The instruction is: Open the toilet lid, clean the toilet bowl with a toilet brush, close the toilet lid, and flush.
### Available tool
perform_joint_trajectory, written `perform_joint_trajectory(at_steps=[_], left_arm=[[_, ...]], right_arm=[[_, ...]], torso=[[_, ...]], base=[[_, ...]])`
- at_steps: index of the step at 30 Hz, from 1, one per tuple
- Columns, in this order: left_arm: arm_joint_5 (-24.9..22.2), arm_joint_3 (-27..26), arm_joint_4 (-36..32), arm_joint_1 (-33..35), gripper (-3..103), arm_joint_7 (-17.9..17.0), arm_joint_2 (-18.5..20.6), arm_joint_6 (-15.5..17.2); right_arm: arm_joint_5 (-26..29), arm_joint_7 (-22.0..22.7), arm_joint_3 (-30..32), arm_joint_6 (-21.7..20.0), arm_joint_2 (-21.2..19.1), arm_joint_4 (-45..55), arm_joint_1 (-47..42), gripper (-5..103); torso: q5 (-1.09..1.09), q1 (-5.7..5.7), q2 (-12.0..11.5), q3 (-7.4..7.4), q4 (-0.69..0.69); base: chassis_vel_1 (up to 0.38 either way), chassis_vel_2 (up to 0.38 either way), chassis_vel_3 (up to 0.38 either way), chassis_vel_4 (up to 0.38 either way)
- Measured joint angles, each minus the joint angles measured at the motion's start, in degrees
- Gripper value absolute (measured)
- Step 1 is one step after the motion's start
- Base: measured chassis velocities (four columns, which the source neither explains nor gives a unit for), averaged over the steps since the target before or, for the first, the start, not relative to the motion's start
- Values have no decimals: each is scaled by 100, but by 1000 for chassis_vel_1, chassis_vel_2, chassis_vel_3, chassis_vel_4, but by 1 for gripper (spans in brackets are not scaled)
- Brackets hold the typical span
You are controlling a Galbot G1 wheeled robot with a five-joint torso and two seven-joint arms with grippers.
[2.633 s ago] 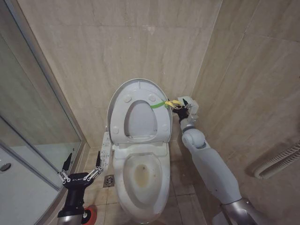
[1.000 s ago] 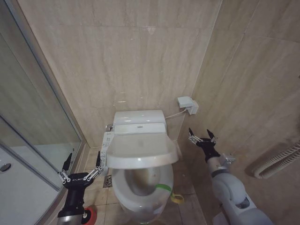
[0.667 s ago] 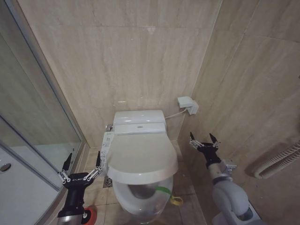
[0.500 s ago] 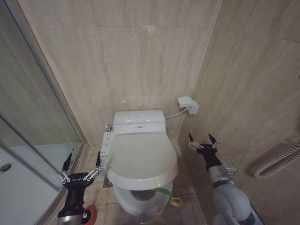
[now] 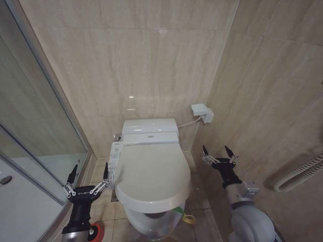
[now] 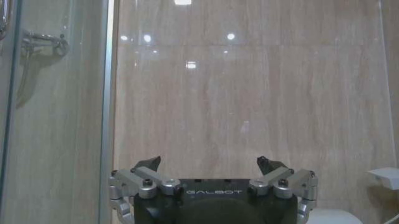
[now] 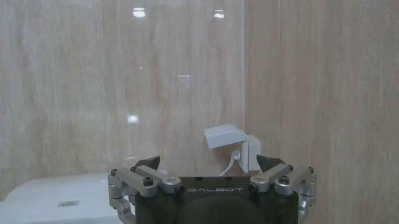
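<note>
The toilet lid (image 5: 151,174) lies nearly flat over the toilet bowl (image 5: 151,224), whose front rim still shows under it. Its green strap (image 5: 177,209) hangs off the front edge with a yellow loop (image 5: 188,218) at its end. My right gripper (image 5: 215,149) is open and holds nothing, apart from the lid, to the right of the toilet; it is also in the right wrist view (image 7: 208,161). My left gripper (image 5: 91,169) (image 6: 209,161) waits open left of the toilet, above the red cup holder (image 5: 96,233). The toilet brush handle is hidden.
A white button panel (image 5: 113,159) runs along the toilet's left side, with the tank (image 5: 150,131) behind. A white wall box (image 5: 202,112) (image 7: 234,140) with a cord sits in the right corner. Glass shower door (image 5: 35,151) stands at left, a ribbed hose (image 5: 298,176) at right.
The lid has swung down from upright to nearly flat over the bowl. My right gripper let go of the strap and dropped back to the toilet's right. The left arm has not moved.
</note>
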Motion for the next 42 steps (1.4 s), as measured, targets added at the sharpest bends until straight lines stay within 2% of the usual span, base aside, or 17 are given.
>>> perform_joint_trajectory(at_steps=[17,42], left_arm=[[0,0,0,0,100,0,0,0],[0,0,0,0,100,0,0,0]], right_arm=[[-40,39,-5,-44,109,134,-125,100],[-418,108,118,67,758,397,-438,100]], torso=[[1,0,0,0,0],[0,0,-1,0,0]], base=[[0,0,0,0],[0,0,0,0]])
